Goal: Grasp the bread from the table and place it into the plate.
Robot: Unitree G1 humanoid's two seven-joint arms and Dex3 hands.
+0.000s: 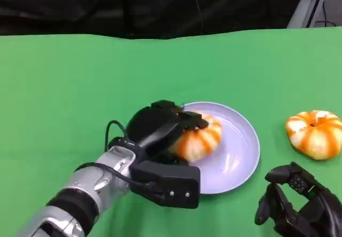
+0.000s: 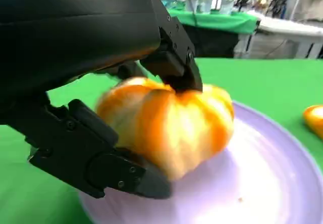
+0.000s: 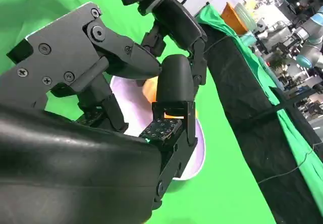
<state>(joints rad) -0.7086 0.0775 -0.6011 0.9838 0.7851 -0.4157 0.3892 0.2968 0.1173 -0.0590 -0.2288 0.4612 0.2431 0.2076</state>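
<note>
the green table (image 1: 64, 87) fills most of the frame. the light purple plate (image 1: 240, 146) sits a bit right of the middle. the left hand (image 1: 160, 135) reaches in from the lower left and grips the bread (image 1: 200, 138), an orange and white round bun, over the left part of the plate. a second bread (image 1: 315, 133) lies on the table at the right edge. the right hand (image 1: 299, 205) sits in the lower right corner, fingers curled in, holding nothing.
</note>
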